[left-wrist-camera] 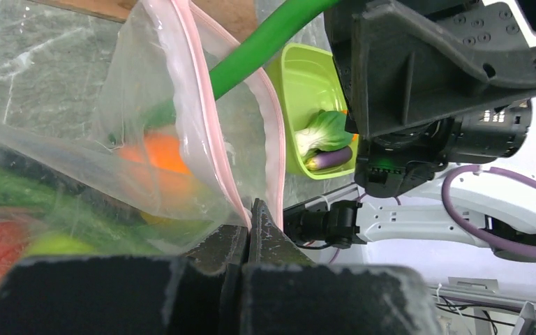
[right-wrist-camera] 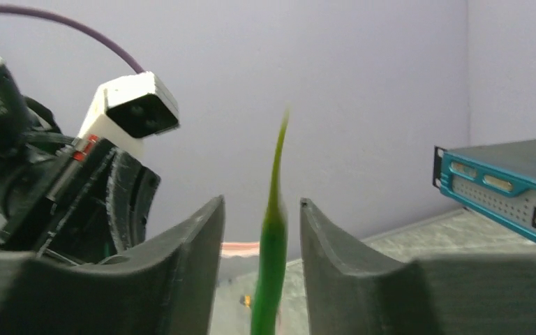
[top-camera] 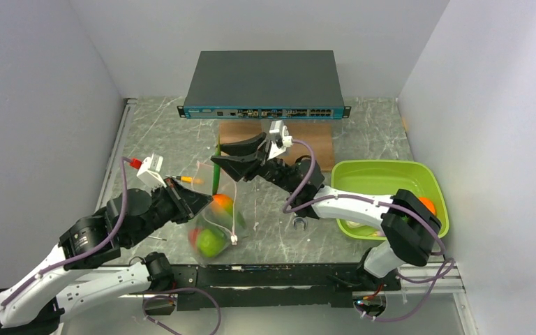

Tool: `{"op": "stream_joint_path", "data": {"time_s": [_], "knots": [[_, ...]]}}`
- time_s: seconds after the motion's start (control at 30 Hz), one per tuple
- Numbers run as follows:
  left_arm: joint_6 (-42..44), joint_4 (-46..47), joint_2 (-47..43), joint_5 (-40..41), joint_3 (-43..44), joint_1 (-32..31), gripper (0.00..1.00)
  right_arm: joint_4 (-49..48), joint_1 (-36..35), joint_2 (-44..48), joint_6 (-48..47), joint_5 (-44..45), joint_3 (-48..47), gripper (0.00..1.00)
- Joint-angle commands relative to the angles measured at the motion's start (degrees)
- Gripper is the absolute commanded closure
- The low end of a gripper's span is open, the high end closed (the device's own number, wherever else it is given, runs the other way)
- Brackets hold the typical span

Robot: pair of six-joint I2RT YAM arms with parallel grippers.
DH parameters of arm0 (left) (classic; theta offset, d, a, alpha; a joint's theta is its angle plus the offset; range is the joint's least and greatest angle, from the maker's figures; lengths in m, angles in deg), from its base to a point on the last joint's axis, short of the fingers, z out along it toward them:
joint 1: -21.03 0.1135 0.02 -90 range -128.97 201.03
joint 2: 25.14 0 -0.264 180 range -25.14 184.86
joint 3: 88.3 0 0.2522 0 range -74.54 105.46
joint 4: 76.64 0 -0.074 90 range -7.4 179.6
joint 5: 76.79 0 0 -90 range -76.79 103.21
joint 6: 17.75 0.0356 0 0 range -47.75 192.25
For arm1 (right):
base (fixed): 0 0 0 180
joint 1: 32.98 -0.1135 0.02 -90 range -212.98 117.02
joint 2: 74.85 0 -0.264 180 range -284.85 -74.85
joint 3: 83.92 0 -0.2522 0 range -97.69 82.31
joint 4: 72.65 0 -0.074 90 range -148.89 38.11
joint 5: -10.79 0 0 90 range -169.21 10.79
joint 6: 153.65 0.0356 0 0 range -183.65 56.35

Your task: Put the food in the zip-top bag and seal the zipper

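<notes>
Left gripper: jaws clenched on the narrow pinkish-red zipper strip of the clear, crinkly plastic zip-top bag, whose mouth stands raised and gaping. Inside the bag are a round green apple and an orange-green mango.

Right gripper: jaws parted and gripping nothing. A long green bean stands upright between them with a gap on either side, its lower end inside the bag mouth.

To the right, a lime-green plastic tray holds a bok choy and a purple eggplant.

Farthest back is a dark network switch.
</notes>
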Motion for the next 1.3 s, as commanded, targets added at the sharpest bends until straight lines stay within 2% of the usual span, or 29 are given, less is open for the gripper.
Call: {"op": "stream_joint_path", "data": {"time_s": [0.0, 0.13, 0.47, 0.6, 0.67, 0.7, 0.77, 0.93, 1.1, 1.27], "knots": [[-0.9, 3.7, -1.8, 0.4, 1.6, -0.2, 1.0, -8.9, -0.5, 0.8, -1.1, -0.4, 1.1, 0.48], [-1.0, 4.1, -2.0, 0.7, 0.9, -0.2, 1.0, 2.0, -0.9, 3.3, -3.3, -2.0, 0.2, 0.3], [-1.0, 3.1, -2.3, 1.2, -0.1, -0.2, 1.0, 30.6, -1.2, 16.7, -5.2, 4.0, -1.5, 0.3], [-1.3, 3.3, -3.1, 1.7, -1.1, -0.2, 1.0, 42.4, -1.1, 18.8, -6.6, 6.2, -4.1, 0.34], [-1.4, 3.3, -3.2, 1.6, -1.3, -0.2, 1.0, 48.8, -1.3, 18.9, -7.4, 6.5, -6.1, 0.34], [-1.3, 3.2, -3.2, 1.5, -1.2, -0.2, 1.0, 53.8, -1.5, 18.5, -8.1, 6.7, -7.9, 0.3], [-1.2, 2.9, -3.2, 1.2, -1.0, -0.2, 1.0, 61.9, -4.3, 18.4, -11.1, 9.7, -10.3, 0.24], [-0.7, 2.9, -2.4, 1.2, -1.2, -0.2, 1.0, 73.9, -9.6, 20.5, -10.9, 16.3, -12.7, 0.25], [0.3, 3.1, -0.4, 0.3, -0.5, -0.2, 1.0, 81.3, -11.1, 23.4, -4.8, 23.5, -11.9, 0.3], [0.6, 3.7, 0.8, -0.5, -1.4, -0.2, 1.0, 81.4, -8.6, 30.5, 2.7, 29.9, -5.5, 0.29]]}}
